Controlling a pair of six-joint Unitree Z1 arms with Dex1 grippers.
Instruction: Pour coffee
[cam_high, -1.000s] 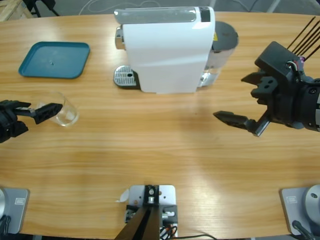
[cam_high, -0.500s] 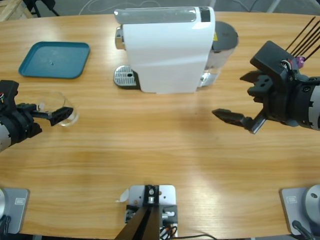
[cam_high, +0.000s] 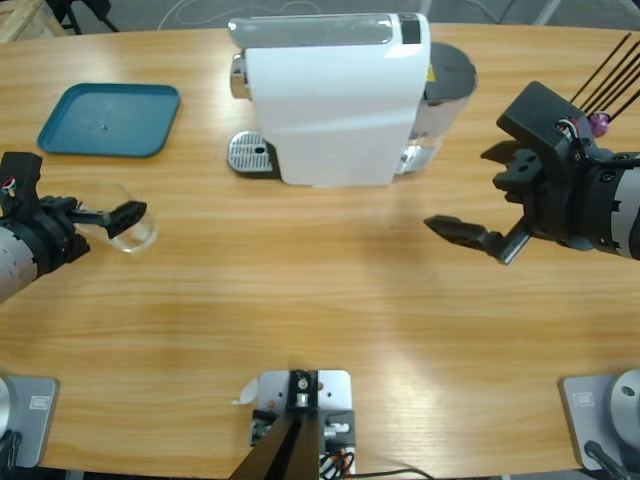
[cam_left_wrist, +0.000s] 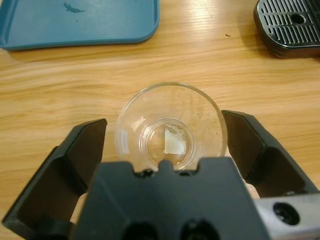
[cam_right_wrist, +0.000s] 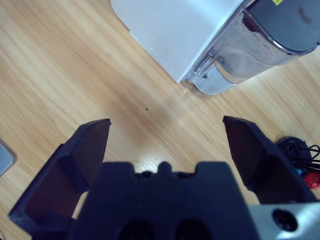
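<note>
Coffee isn't visible yet; the clear glass cup sits empty between the spread left pincer. Close squarely around it. Right pincer is spread, empty.

Glass stands before the tray, left of the machine.

Clear glass cup, glossy white plastic machine, wood-grain table.

Our left black two-jawed gripper sits low with jaws spread wide; our right black two-jawed gripper hovers equally agape.
</note>
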